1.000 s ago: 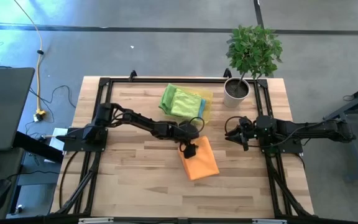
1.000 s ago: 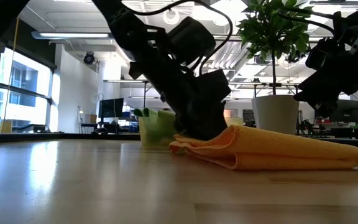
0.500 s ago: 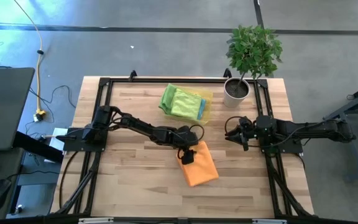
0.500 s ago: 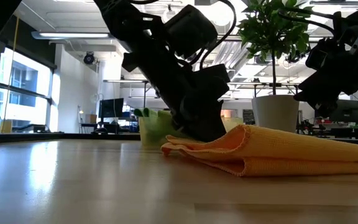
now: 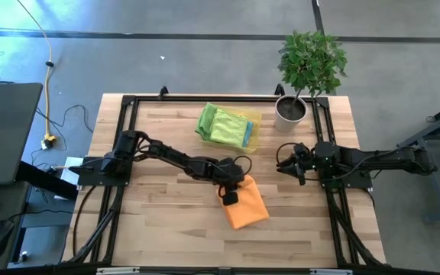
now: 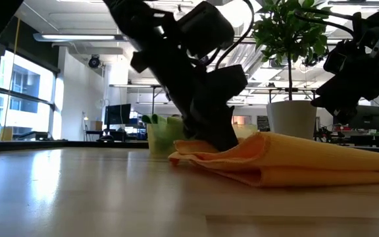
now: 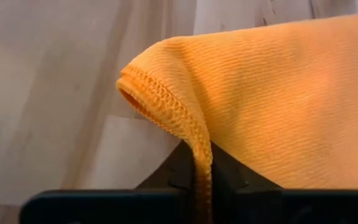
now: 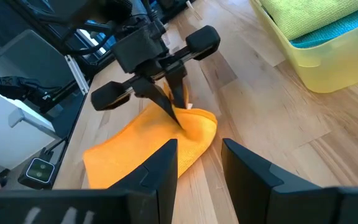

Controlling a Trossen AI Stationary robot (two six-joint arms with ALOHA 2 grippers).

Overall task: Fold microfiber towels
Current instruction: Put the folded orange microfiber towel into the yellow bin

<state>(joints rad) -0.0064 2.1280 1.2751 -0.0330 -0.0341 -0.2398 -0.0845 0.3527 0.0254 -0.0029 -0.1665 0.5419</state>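
Left hand [image 5: 231,191] pinches the orange towel's [image 5: 247,206] corner; its long axis runs diagonally down-right.

You have two black, slim, multi-jointed arms mounted on black tube frames. The left arm [image 5: 170,158] carries looping black cables near its wrist and ends in a boxy head with two narrow dark fingers [image 8: 166,99]. The right arm [image 5: 373,160] is more folded up, with cable loops at its gripper [image 5: 290,164].
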